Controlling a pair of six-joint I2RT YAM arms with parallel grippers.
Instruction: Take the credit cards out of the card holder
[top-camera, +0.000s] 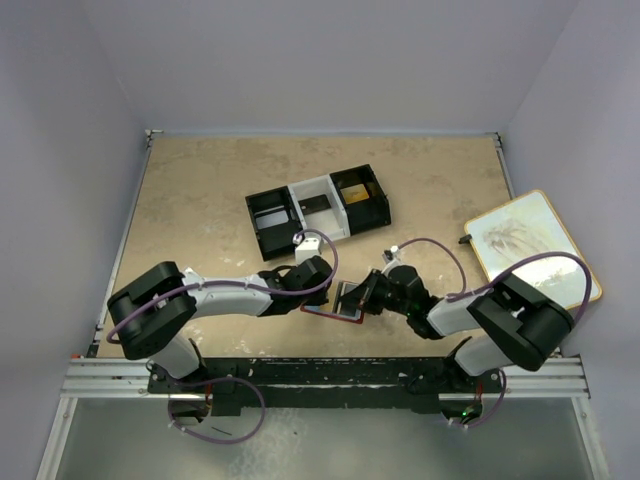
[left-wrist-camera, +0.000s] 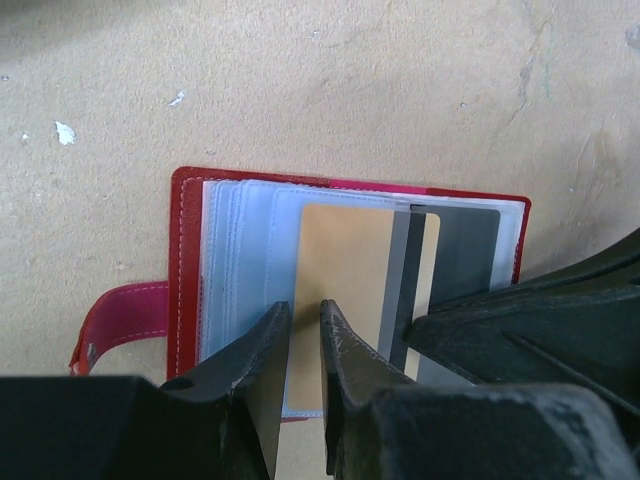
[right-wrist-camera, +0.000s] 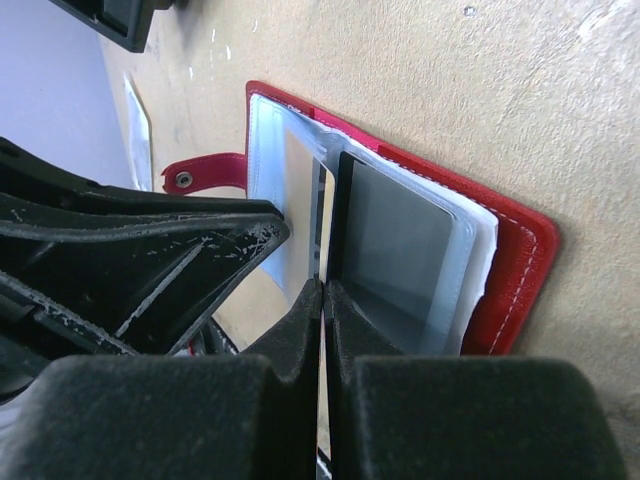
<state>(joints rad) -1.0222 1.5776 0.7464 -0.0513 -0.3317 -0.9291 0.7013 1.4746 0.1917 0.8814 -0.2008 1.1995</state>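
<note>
Card holder (top-camera: 333, 303) lies open on the table (top-camera: 200, 200), lower centre of the top view btwn the 2 arms. Its red strap (left-wrist-camera: 115, 320) is at lower left of the left wrist view and its clear sleeves (left-wrist-camera: 235, 250) are fanned, w/ a tan card (left-wrist-camera: 340, 250) and a dark grey card (left-wrist-camera: 455, 250) showing in them. Left end effector (left-wrist-camera: 305, 312), bottom centre of that view, has jaws a narrow slit apart over the tan card's left edge; can't tell if anything is pinched. Right end effector (right-wrist-camera: 322, 288), bottom centre of the right wrist view, is fully closed w/ a thin pale edge btwn its pads, card or sleeve unclear.
</note>
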